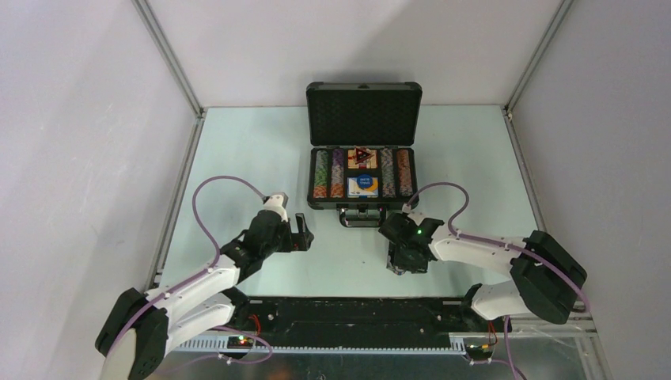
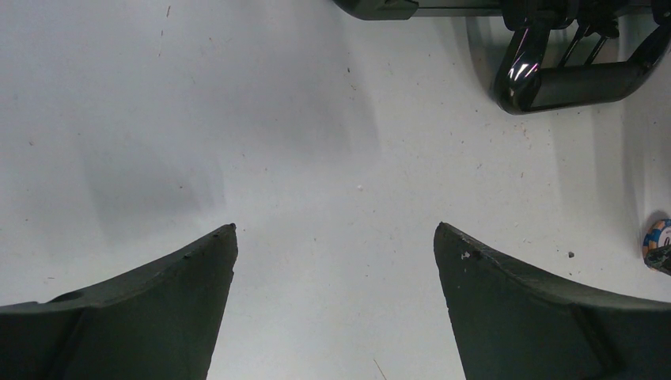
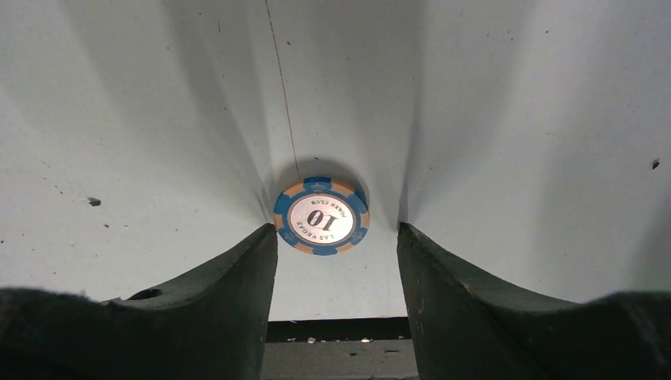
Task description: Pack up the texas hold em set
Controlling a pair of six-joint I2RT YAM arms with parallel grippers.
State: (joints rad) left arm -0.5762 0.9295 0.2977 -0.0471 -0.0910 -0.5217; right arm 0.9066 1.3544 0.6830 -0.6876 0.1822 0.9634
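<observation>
Pale, speckled worktop (image 3: 514, 119) lies under both arms, with the open dark grey hard briefcase (image 1: 362, 146) at its far side. Your small round blue-and-orange striped poker chip (image 3: 321, 215) lies flat just nearside of that briefcase's black handle (image 2: 570, 79). It sits between the tips of the right pincer (image 3: 336, 229), which is half-spread and clamps nothing yet. The left pincer (image 2: 335, 229) gapes wide and empty off the briefcase's front left corner. Expect a light, stiff, slick disc, so pinch low across its rim.

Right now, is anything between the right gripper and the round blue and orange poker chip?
Nothing visible. The round blue and orange poker chip lies flat on the white table, already inside the open right gripper.
</observation>
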